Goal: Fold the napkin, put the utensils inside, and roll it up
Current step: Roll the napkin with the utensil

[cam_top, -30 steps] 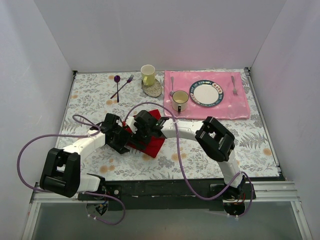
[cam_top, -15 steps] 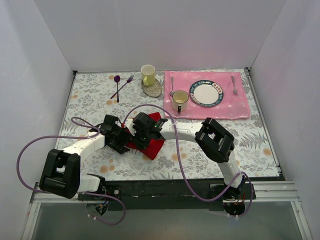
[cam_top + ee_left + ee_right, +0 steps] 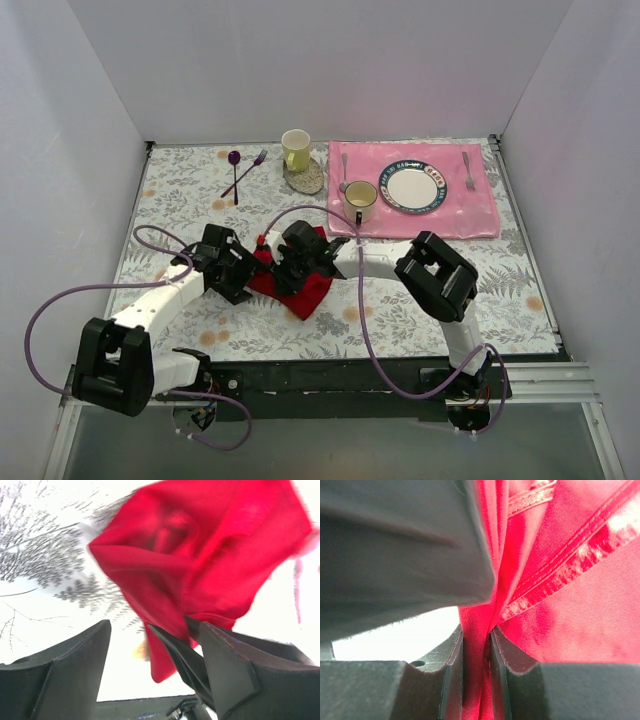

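The red napkin [image 3: 308,291] lies bunched and crumpled on the floral table, in front of the arms. My right gripper [image 3: 297,268] is shut on a fold of it. In the right wrist view the cloth [image 3: 580,605] is pinched between the two pads of the right gripper [image 3: 476,635]. My left gripper [image 3: 243,272] is open at the napkin's left edge. In the left wrist view its fingers [image 3: 155,630] stand wide apart and hold nothing, with the napkin [image 3: 200,555] bulging just ahead. The fork with the dark handle lies at the back left.
A pink placemat [image 3: 470,212] at the back right carries a plate [image 3: 411,187], a mug [image 3: 360,202], a silver fork [image 3: 468,170] and a silver spoon [image 3: 343,165]. A yellow cup [image 3: 295,149] and a purple spoon-and-fork pair [image 3: 243,170] lie at the back. White walls enclose the table.
The left arm has risen a little and its gripper has opened wider. The right gripper has closed on the cloth, and the napkin looks much the same.
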`<state>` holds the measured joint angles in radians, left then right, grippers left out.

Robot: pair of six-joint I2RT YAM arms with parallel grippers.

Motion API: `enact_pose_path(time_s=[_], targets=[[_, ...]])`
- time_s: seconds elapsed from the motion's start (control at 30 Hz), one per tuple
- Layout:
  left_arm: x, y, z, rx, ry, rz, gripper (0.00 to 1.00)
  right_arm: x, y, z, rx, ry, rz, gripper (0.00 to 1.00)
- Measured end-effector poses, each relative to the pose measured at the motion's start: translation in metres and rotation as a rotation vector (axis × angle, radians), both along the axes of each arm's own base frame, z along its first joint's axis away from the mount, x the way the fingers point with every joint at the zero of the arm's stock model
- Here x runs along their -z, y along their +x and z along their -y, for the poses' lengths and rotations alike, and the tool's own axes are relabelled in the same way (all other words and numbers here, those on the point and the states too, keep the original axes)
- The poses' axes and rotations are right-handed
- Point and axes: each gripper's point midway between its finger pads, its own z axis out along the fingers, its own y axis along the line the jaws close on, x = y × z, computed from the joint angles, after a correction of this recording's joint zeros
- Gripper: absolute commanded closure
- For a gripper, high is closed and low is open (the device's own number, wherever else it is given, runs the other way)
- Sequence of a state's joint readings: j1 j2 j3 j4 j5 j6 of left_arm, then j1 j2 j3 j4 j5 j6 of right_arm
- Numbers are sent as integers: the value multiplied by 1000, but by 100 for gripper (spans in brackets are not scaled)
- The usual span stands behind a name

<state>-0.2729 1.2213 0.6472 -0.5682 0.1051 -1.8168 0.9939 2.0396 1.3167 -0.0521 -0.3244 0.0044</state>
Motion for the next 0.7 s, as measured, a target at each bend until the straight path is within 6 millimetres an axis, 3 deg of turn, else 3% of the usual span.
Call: enact_pose_path(time_s=[0.1, 0.17, 0.2, 0.27, 0.33, 0.47, 0.6, 0.7], targets=[[-26, 12, -3, 18, 24, 89, 28, 1, 3, 5, 20, 74, -43, 99], [-42, 19, -7, 21, 47, 148, 35, 1, 6, 8, 29, 117, -70, 99], [-49, 23, -9, 24, 58, 177, 40, 0, 7, 10, 33, 140, -86, 99], [-55, 24, -10, 36, 68, 208, 58, 0, 9, 12, 38, 179, -113, 99], [-55, 24, -7, 60, 58, 218, 71, 0, 9, 14, 36, 212, -144, 99], [-40, 17, 13, 154, -36, 211, 85, 1, 11, 15, 19, 279, -234, 99], [-22, 10, 32, 223, -136, 185, 91, 2, 10, 16, -8, 323, -298, 99], [-21, 13, 40, 249, -180, 198, 92, 2, 12, 17, -14, 342, -320, 99]])
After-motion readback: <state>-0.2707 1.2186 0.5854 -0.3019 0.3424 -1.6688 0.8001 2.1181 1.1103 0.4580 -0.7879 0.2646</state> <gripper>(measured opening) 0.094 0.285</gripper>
